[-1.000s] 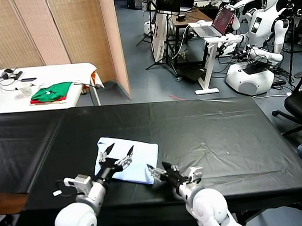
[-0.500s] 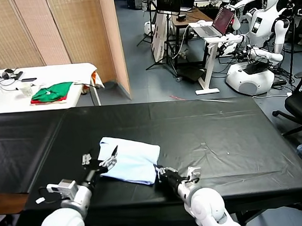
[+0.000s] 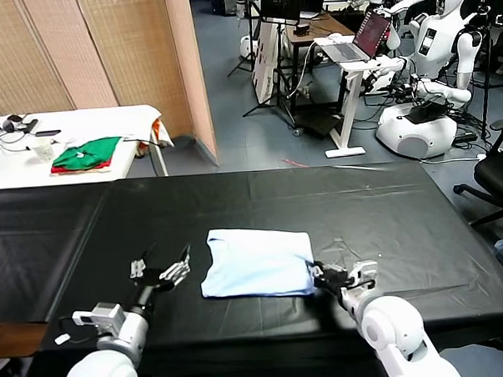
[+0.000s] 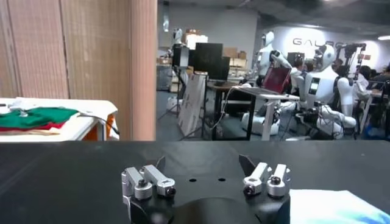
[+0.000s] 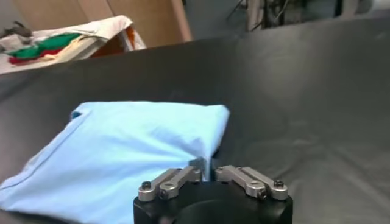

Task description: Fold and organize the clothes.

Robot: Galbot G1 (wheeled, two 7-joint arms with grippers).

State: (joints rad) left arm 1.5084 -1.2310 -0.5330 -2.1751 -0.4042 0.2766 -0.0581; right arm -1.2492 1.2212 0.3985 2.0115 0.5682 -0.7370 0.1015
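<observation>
Black sheeting covers the long table (image 3: pixel 386 216), where the folded light-blue shirt (image 3: pixel 257 273) lies near the front edge; the right gripper (image 3: pixel 315 274) pinches its corner, the left gripper (image 3: pixel 161 272) spread beside it.

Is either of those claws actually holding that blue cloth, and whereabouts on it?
The right gripper pinches the folded light-blue shirt at its near right corner. The left gripper holds nothing; it sits open, apart from the shirt.

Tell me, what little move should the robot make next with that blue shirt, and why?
Probably let go: the right gripper pinches the folded shirt at its right edge, and the shirt lies flat on the black table. The left gripper is open, apart from it.
</observation>
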